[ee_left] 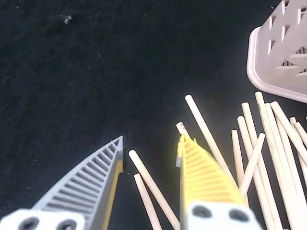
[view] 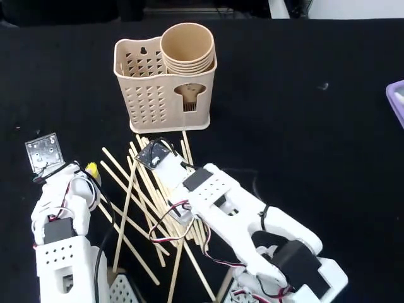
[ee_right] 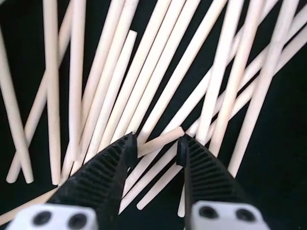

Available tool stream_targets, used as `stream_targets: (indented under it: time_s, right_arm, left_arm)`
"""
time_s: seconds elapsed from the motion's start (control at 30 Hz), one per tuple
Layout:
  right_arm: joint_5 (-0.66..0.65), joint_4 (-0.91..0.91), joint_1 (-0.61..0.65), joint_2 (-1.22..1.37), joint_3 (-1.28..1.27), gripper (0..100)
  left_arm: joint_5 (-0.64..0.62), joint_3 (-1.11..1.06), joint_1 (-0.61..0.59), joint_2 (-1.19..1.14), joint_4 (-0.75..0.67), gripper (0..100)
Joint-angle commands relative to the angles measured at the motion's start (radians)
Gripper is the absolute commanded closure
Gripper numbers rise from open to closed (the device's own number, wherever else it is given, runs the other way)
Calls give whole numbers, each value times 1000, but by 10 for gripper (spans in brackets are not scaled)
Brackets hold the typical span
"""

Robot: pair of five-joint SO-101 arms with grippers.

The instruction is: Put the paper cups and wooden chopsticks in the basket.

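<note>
A beige slotted basket stands at the back of the black table, with a stack of paper cups in its right compartment. Many wooden chopsticks lie fanned out in front of it. My left gripper is open just above the table at the fan's left edge, and two chopstick ends lie between its grey and yellow fingers. The right gripper hangs low over the middle of the pile, open, with one chopstick lying crosswise between its black fingertips.
The basket's corner is ahead and to the right of the left gripper. A purple container edge sits at the far right. The right arm covers part of the pile. Bare black cloth lies left and right of the basket.
</note>
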State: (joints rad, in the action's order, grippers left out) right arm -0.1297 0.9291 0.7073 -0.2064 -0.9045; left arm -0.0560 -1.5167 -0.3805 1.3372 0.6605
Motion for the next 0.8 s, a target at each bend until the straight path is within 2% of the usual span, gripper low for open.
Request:
stream_targets:
  time_s: [0.0, 0.13, 0.37, 0.77]
  right_arm:
    - [3, 5, 6, 21, 18, 904]
    - [-2, 0, 6, 21, 19, 970]
    - [-2, 6, -2, 21, 73, 973]
    - [6, 9, -278, 21, 292, 973]
  left_arm:
    - [-5, 7, 8, 12, -17, 812]
    - [-5, 7, 8, 12, -17, 812]
    - [-5, 10, 8, 12, -17, 812]
    - [-2, 8, 5, 12, -17, 812]
